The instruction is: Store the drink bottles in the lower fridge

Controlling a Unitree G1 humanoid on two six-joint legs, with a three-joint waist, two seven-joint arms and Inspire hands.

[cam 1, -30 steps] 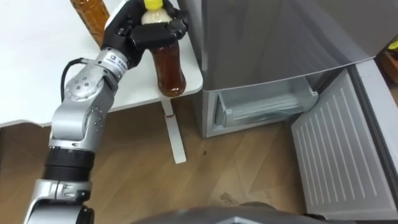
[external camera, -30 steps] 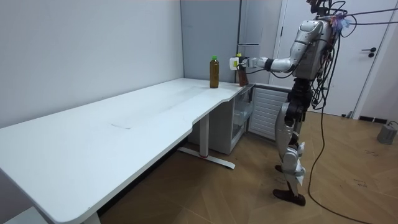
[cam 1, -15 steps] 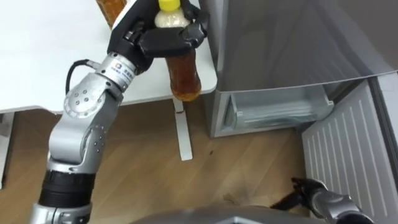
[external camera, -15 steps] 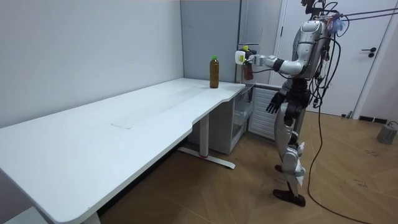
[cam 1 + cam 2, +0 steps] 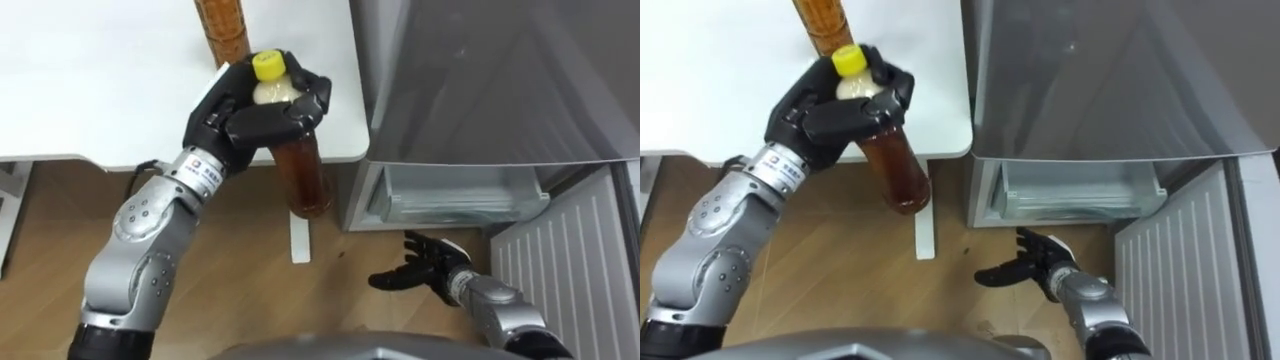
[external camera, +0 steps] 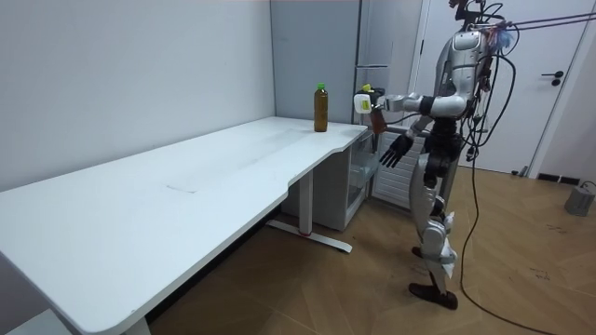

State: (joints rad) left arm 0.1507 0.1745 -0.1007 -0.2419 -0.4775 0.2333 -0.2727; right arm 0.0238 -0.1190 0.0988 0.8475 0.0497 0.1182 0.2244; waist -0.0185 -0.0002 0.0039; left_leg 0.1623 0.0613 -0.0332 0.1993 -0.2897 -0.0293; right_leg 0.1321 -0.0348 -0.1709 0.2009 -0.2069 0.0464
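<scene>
The left hand [image 5: 235,118] curls round the neck of the amber plastic bottle with a yellow cap [image 5: 304,175], nearly upright, cap uppermost, just off the white table's [image 5: 90,90] corner beside the grey fridge [image 5: 480,80]. The right hand [image 5: 425,268] hangs low, fingers spread.

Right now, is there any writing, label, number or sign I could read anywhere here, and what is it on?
Nothing here reads clearly.
White label on the wrist behind the left hand: tiny marks, too small to read.
Held bottle: pale band under the yellow cap, mostly covered by the fingers, no legible print.
Second bottle on the table: no legible print.
Fridge: no sign visible.
</scene>
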